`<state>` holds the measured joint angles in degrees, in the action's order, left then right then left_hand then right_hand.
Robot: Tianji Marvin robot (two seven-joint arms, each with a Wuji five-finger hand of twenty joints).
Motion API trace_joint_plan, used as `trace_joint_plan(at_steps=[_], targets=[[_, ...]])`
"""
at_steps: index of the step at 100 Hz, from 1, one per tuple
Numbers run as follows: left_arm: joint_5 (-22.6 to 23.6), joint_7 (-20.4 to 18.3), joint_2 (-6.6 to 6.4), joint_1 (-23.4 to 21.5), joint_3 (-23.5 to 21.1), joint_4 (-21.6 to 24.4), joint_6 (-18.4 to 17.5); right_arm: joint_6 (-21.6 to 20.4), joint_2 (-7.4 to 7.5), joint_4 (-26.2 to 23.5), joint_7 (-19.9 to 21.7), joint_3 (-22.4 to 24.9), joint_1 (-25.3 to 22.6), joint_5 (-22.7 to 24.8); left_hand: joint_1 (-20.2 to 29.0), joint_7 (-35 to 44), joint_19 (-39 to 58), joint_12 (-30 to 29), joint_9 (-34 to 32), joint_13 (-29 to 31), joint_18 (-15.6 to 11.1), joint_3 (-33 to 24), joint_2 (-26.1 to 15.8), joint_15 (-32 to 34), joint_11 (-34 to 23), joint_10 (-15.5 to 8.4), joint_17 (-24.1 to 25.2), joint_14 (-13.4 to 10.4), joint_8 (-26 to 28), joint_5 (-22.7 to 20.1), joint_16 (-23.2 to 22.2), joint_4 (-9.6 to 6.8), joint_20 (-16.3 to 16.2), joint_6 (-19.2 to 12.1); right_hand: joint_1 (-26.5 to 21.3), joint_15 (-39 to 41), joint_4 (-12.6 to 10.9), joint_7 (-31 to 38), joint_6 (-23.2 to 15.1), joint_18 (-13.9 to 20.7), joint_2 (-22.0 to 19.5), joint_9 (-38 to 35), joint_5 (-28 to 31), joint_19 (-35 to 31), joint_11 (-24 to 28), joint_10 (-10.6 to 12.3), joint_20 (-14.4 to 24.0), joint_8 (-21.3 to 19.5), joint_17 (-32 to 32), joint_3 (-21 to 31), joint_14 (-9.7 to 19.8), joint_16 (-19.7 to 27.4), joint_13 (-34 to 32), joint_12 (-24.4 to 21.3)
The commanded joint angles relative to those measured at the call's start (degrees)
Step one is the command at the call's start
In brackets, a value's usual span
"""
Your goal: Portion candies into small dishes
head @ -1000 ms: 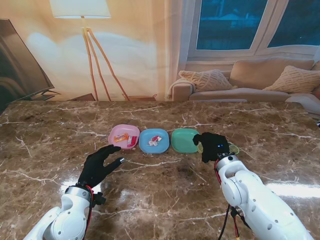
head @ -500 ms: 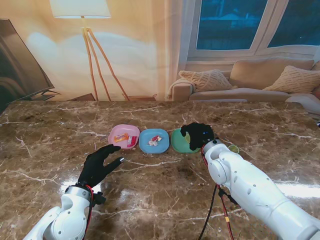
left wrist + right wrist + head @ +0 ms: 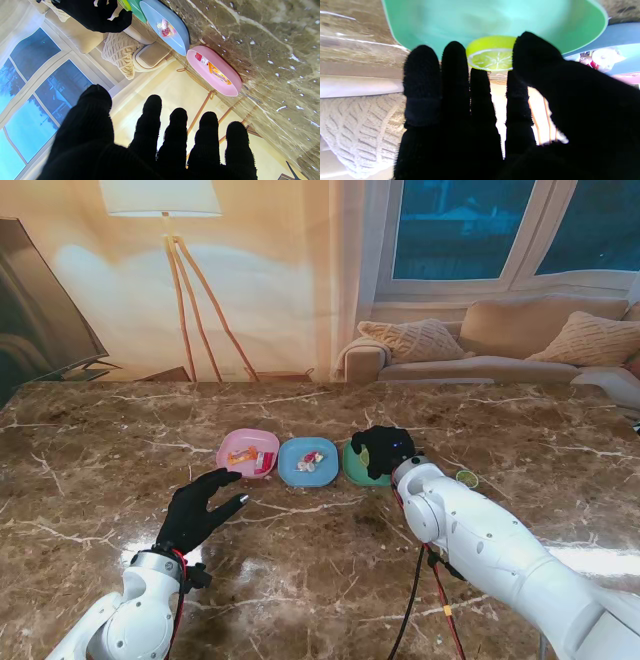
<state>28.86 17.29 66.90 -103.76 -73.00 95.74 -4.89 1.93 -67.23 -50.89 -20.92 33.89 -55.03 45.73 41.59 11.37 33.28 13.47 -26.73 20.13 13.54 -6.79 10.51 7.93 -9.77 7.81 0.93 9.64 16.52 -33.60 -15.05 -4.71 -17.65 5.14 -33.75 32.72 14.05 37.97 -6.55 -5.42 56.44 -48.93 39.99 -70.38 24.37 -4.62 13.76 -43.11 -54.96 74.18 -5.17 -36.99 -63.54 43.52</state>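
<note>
The right hand (image 3: 383, 450) is over the green dish (image 3: 354, 467), and its fingers (image 3: 455, 62) with the thumb hold a lime-slice candy (image 3: 490, 57) just above the dish bottom. Beside these fingers, toward the left, stand the blue dish (image 3: 307, 462) and then the pink dish (image 3: 248, 452), both with wrapped candies inside. The left hand (image 3: 199, 510) holds nothing; its fingers (image 3: 178, 130) are spread apart over the desk (image 3: 90, 470), near the pink dish but not touching it.
</note>
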Motion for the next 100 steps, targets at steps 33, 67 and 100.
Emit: trace_joint_plan(at_steps=[33,67,100], targets=[[0.03,-0.14,0.08,-0.25,0.19,-0.15,0.44,1.36,0.81,-1.85,3.62,0.1,-0.56,1.31,1.11,-0.2,-1.62,-0.72,0.73,-0.83,-1.11,1.15,-1.17,-1.56,0.53,0.54,0.97,-0.7,0.39,-0.93,0.38,-1.4,1.15,0.11,4.07,-2.23,-8.83,-3.46,4.43,3.73,-6.03,6.32,-4.85,5.53,8.2,4.89,1.46,-2.74,5.61,-0.43,2.8,3.51,6.41,-6.83],[0.02,-0.2,0.06,-0.19,0.23,-0.25,0.24,2.38,2.3,-6.65,4.2,4.23,-3.8,4.59,1.14,-0.18,-1.81,-0.72,0.77,-0.76,-1.16,1.13,-1.16,-1.6,0.54,0.55,0.94,-0.84,0.4,-0.89,0.34,-1.39,1.14,0.07,6.28,-2.41,-7.52,-4.84,5.2,3.39,-5.25,8.38,-6.61,6.6,8.15,4.79,1.32,-2.48,7.04,-4.2,2.59,4.4,8.73,-8.02],[0.07,-0.09,0.08,-0.15,0.32,-0.37,0.24,1.66,6.75,-19.75,10.87,20.76,-15.19,16.69,1.06,-0.17,-1.86,-0.7,0.64,-0.77,-1.09,1.14,-1.22,-1.6,0.49,0.43,0.89,-0.86,0.4,-0.91,0.33,-1.39,1.07,0.1,4.96,-2.95,-9.5,-5.69,5.51,3.04,-5.84,8.92,-6.9,8.13,7.79,5.04,1.58,-2.77,9.17,1.11,2.14,5.5,11.09,-8.86]])
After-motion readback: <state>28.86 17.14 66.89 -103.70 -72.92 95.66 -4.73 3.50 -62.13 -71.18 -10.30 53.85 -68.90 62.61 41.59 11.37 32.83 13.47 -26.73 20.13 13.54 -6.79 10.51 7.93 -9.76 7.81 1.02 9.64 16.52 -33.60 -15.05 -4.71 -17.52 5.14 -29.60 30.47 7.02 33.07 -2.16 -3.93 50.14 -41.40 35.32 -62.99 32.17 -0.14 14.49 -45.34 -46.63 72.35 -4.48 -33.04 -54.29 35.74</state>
